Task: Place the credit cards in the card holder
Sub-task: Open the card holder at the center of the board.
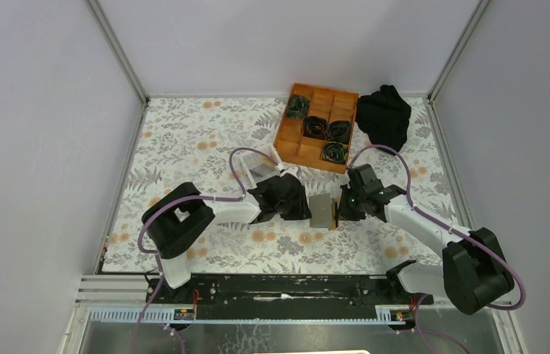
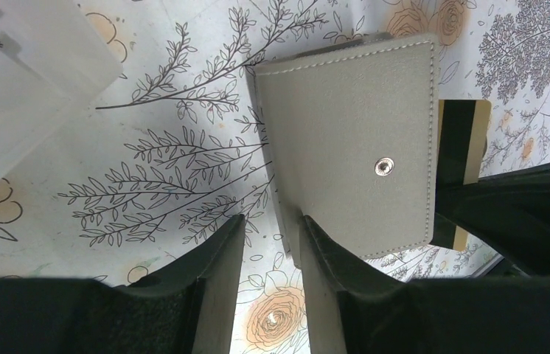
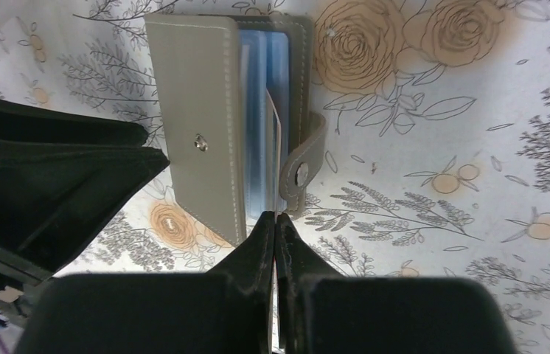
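The job looks to be in mid-stroke rather than finished. The card holder (image 3: 198, 110) is open like a book between the two arms, near the middle of the table. Its snap-studded cover is turned toward the left arm and its pale blue sleeves are fanned toward the right.

The right gripper (image 3: 277, 221) is clenched on a tan-gold credit card (image 2: 464, 133) with a dark stripe. It holds the card edge-on at the mouth of the sleeves. The card seems to be part-way in, since only a strip of it shows beyond the holder's open edge in the left wrist view.

The left gripper (image 2: 272, 221) has its jaws part-way apart at the spine corner of the holder, and the tablecloth shows in the gap. Whether it nips the holder or merely props it cannot be told.

Counted:
- One holder.
- One card in sight (the blue inside may hide others, but that cannot be judged, and no other card can be picked out in any view).
- One orange tray (image 1: 303, 150) at the back with four dark coils (image 1: 315, 127) in it.
- One black cloth (image 1: 384, 114) beside the tray.
- One white box (image 1: 263, 169) behind the left gripper.

What is left, by this reckoning, is seating this card fully, then any others.
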`<state>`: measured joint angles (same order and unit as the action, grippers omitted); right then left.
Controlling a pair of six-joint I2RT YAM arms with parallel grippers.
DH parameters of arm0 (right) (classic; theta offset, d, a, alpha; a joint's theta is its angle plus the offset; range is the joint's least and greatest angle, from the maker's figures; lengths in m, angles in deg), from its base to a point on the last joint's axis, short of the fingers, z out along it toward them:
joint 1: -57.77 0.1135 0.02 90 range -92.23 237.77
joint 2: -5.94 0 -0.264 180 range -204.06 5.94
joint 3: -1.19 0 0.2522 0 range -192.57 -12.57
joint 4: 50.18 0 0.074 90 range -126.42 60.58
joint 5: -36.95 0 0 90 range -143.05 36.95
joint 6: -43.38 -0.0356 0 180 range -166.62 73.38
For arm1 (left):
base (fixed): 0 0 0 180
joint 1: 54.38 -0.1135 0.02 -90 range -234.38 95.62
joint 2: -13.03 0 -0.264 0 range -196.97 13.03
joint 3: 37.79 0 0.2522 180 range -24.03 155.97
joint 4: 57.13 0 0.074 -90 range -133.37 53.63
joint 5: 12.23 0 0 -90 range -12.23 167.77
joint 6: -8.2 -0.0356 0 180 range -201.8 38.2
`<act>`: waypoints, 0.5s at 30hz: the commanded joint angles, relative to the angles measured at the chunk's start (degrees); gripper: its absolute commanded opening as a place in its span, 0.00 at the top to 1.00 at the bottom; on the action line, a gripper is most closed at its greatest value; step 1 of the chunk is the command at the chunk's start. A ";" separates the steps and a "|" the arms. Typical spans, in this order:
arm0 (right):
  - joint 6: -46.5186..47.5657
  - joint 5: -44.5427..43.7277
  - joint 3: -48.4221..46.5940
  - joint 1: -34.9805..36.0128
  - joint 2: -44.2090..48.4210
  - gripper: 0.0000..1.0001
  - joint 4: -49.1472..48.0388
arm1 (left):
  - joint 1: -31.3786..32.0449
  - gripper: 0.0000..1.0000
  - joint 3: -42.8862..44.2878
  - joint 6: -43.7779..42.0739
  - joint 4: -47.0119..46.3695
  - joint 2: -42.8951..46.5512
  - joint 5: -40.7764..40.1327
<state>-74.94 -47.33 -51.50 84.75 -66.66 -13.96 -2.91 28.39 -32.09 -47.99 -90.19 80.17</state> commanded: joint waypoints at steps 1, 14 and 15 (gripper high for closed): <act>-3.04 4.93 4.31 -1.52 1.97 1.00 -4.76 | 0.39 0.59 -0.29 -2.07 4.33 -1.62 -0.35; -4.26 5.78 6.42 -3.31 7.00 1.00 -8.82 | 0.40 0.60 -0.88 -3.30 6.61 -0.79 -0.64; -4.23 5.65 6.22 -3.28 7.37 1.00 -8.72 | 0.39 0.60 -1.06 -3.31 6.68 -0.63 -0.67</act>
<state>-78.65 -41.52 -44.99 81.71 -61.41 -20.95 -2.91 28.39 -33.03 -47.86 -90.19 80.32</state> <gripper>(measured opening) 0.017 0.404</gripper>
